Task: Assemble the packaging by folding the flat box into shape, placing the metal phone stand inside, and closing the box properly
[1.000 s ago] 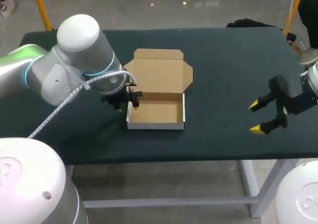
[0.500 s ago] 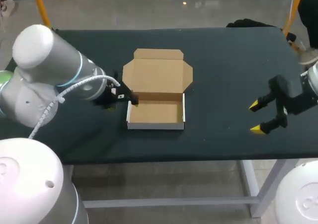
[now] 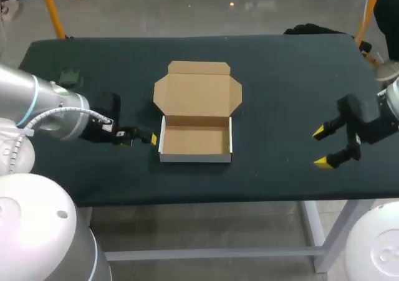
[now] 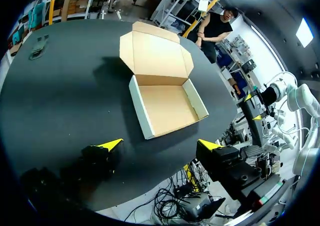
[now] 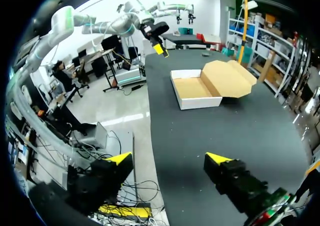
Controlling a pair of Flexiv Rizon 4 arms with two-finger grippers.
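Out in the middle the box (image 3: 194, 141) sits folded, lid up and nothing in it, the left gripper (image 4: 159, 146) just beside it and the right gripper (image 3: 320, 147) well off, both spread wide and holding nothing, so next, I'd say, comes fetching the stand (image 3: 70, 76), probably that dark thing far left.

The head camera sits above and behind the robot, looking down on the whole dark tabletop (image 3: 280, 75) from some way off. The left wrist camera looks across that tabletop at the open brown cardboard box with white outer walls (image 4: 167, 105), near ahead. The right wrist camera faces the same box from the opposite end, well apart; all three share it
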